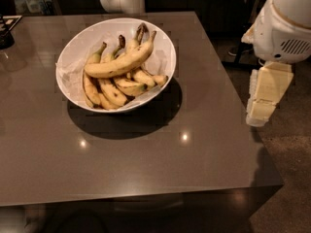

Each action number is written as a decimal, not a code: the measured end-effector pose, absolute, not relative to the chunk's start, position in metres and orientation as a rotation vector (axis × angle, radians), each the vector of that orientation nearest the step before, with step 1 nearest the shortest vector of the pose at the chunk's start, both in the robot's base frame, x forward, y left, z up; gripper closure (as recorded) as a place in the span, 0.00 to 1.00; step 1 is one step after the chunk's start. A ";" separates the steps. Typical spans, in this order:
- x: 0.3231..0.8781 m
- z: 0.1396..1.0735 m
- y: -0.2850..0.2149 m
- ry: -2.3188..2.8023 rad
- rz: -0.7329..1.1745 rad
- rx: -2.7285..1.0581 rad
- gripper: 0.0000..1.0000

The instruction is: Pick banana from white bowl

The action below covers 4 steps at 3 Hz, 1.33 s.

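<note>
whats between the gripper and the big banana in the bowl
In the camera view: the white bowl's right rim, then table top. The gripper hangs past the table's right edge; the banana lies in the bowl.

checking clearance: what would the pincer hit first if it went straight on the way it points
The pincer hangs right of the table, pointing down; likely the floor first, though it may clip the table's edge; depth unclear.

The gripper [262,97] hangs at far right — jaws pointing down.
</note>
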<state>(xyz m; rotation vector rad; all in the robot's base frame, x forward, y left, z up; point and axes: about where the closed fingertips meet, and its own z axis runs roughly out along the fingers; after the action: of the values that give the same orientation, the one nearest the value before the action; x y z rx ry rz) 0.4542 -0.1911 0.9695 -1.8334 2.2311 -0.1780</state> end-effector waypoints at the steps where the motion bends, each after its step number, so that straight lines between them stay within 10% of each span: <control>1: 0.470 0.957 -0.170 2.239 -0.195 -1.929 0.00; 4: 0.477 0.993 -0.146 2.168 -0.248 -1.891 0.00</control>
<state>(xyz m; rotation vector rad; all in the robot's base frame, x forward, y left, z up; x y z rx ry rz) 0.4769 -0.1465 0.9934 -1.8906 2.1681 -0.2476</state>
